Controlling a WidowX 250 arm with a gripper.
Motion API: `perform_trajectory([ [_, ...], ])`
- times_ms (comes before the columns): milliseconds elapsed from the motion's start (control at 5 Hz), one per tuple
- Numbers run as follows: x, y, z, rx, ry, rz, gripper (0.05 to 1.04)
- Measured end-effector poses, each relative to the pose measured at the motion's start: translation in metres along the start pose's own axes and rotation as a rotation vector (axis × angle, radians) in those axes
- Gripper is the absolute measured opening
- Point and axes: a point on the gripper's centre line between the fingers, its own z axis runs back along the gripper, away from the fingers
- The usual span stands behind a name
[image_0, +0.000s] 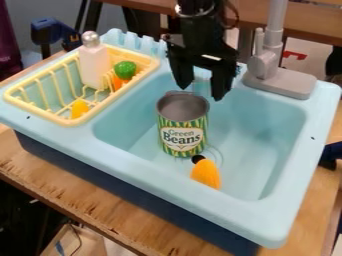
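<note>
The black gripper (201, 94) hangs over the back of the light blue sink (260, 125), its two fingers spread apart with nothing between them. Just below and slightly in front of it, an open-topped can with green and yellow stripes and a white label (182, 135) stands upright in the basin. An orange-yellow toy lies on the basin floor, in front of the can and to its right.
A yellow rack (73, 121) at the left holds a whitish bottle with a metallic top (94, 62), a green piece (124, 70), an orange piece (119, 83) and a yellow-orange piece (79, 108). The grey faucet (270, 67) stands at the back right.
</note>
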Motion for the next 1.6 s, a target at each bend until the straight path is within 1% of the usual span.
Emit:
perform_trajectory([
  [200,-0.004,0.000,-0.008,-0.004,0.000,0.066,0.999],
  [400,-0.014,0.001,-0.015,0.005,0.032,0.097,0.999],
  [600,-0.022,0.004,-0.015,0.027,0.069,0.115,0.999],
  [800,-0.031,0.007,-0.007,0.061,0.117,0.110,0.999],
  [1000,-0.040,0.002,0.004,0.071,0.135,0.087,0.999],
  [1200,-0.053,0.001,0.004,0.071,0.183,0.086,0.999],
  [1400,-0.064,0.002,0.001,0.084,0.237,0.095,0.999],
  [1600,-0.069,0.004,0.000,0.095,0.256,0.108,1.000],
])
